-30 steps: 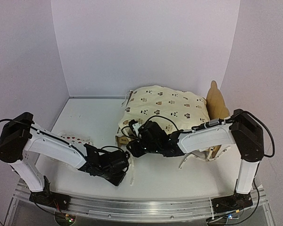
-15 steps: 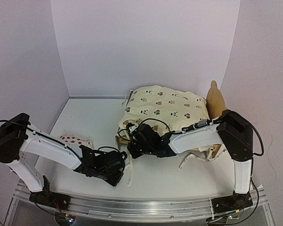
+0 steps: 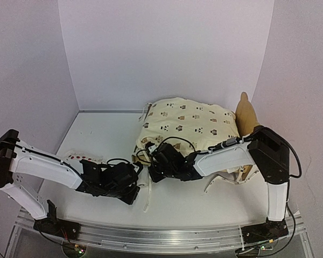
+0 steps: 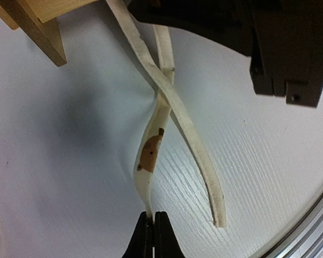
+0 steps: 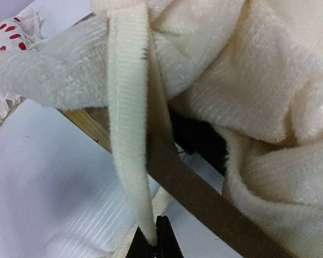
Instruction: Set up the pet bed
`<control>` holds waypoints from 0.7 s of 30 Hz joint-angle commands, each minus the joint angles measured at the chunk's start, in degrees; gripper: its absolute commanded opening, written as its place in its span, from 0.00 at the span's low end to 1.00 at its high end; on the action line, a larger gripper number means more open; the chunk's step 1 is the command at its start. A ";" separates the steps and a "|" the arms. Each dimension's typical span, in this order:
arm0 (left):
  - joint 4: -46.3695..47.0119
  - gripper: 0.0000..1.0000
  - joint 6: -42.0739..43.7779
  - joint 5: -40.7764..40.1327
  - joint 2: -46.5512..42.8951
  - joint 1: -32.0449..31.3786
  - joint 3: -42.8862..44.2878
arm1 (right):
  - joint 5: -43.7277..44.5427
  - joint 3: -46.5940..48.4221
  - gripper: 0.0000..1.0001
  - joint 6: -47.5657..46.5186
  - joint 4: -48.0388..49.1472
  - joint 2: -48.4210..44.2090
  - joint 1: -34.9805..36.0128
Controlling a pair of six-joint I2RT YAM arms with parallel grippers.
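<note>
- A white desk (image 3: 102, 134) carries the whole scene, and both pairs of fingers work low over its near half.
- A cream quilt (image 3: 188, 123) printed with small animal faces lies heaped beyond and to the right of the right fingers. In the right wrist view its plush folds (image 5: 247, 80) hang just above them.
- The pet bed (image 3: 248, 115) sits under that quilt, just beyond and to the right of both pairs of fingers. Its pale plywood headboard rises past the quilt's right edge. One wooden rail (image 5: 204, 201) slants just above the right fingers, and a wooden corner (image 4: 37, 27) shows well above and left of the left fingers.
- A white pillow (image 3: 83, 158) with red dots rests on the desk beyond the left arm, left of both pairs of fingers.
- A plain strap (image 4: 194, 145) crosses over a printed tie (image 4: 151, 150) above the left fingers. Its loose end lies on the desk just to their right.
- A plush strap (image 5: 130, 134) hangs from the quilt straight down to the right fingers.
- The left fingers (image 4: 162, 243) are pressed together, pinching the tip of the printed tie.
- The right fingers (image 5: 165, 244) are pressed together, pinching the tip of the plush strap.
</note>
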 commanded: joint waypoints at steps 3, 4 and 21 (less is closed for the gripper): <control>4.63 0.00 1.16 -3.20 0.25 3.38 4.79 | -3.21 -2.39 0.00 -0.61 -0.11 -6.23 0.14; 5.56 0.00 1.39 -3.37 0.86 3.80 5.22 | -3.82 -2.81 0.00 -0.79 -0.09 -6.81 0.13; 15.81 0.00 5.65 -4.95 12.25 9.09 12.58 | -11.47 -7.49 0.03 2.04 -0.26 -10.92 0.06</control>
